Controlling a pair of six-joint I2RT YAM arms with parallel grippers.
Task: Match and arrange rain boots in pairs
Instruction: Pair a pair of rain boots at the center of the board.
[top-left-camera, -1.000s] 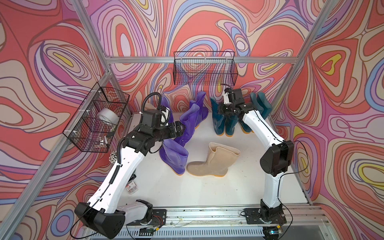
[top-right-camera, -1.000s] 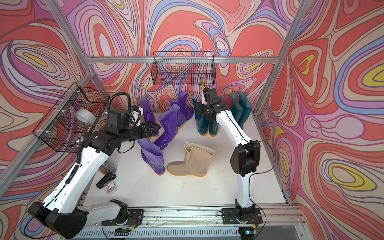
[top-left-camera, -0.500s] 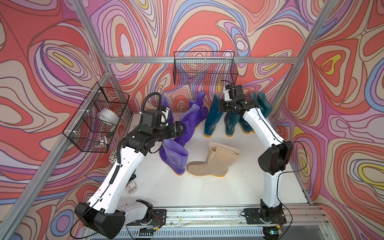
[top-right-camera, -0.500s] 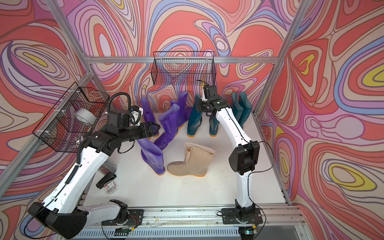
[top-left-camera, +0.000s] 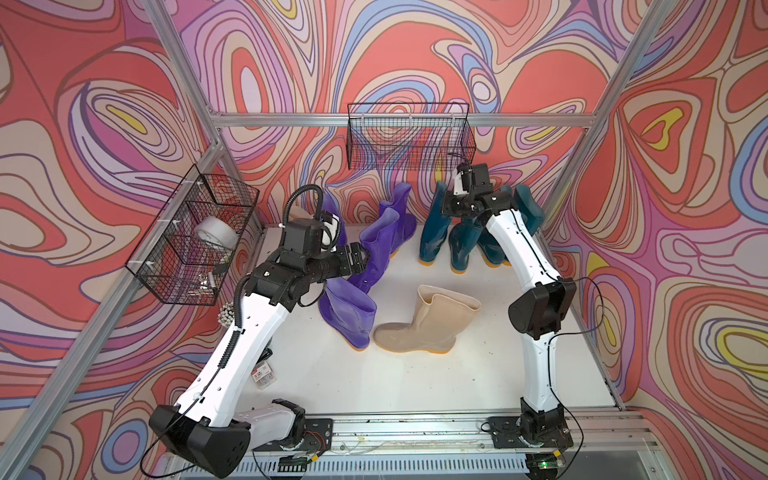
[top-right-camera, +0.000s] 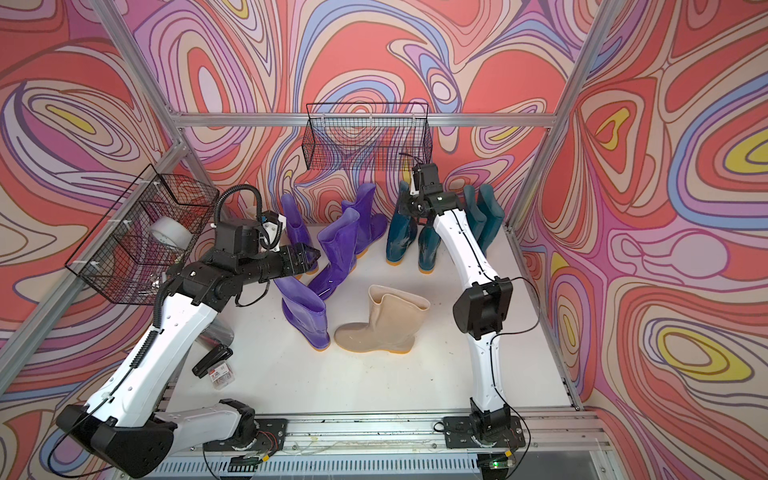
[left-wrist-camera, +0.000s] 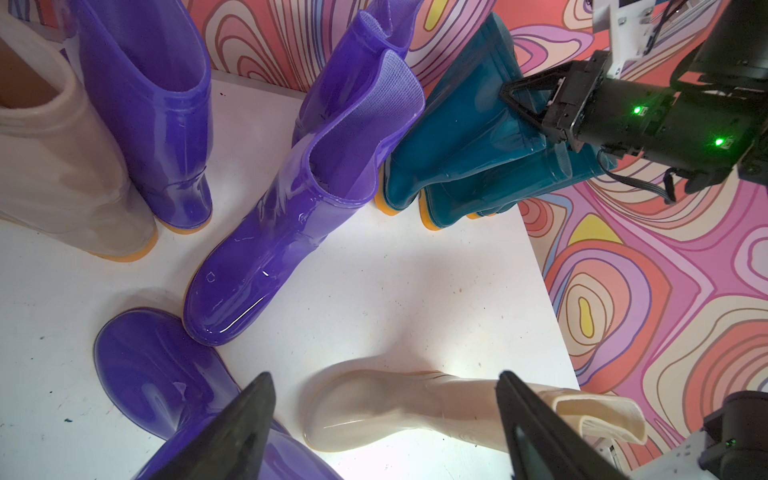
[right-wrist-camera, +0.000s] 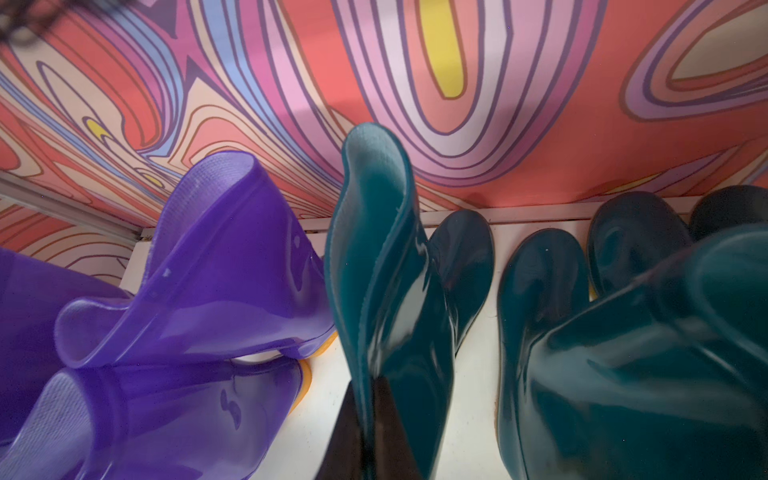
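Observation:
Several teal rain boots stand at the back right. My right gripper is shut on the top rim of the leftmost teal boot, which stands nearly upright. Purple boots cluster at the back left: one stands by the wall, one leans, and one stands in front. A beige boot stands upright mid-table. Another beige boot stands beside a purple one. My left gripper hovers open among the purple boots, holding nothing.
A wire basket hangs on the back wall above the boots. A second wire basket on the left wall holds a tape roll. A stapler and a small box lie by the left arm on the white table.
The right gripper tilted its teal boot, swinging the foot out to the left, then brought it back nearly upright, slightly apart from its neighbour. The left arm has not moved.

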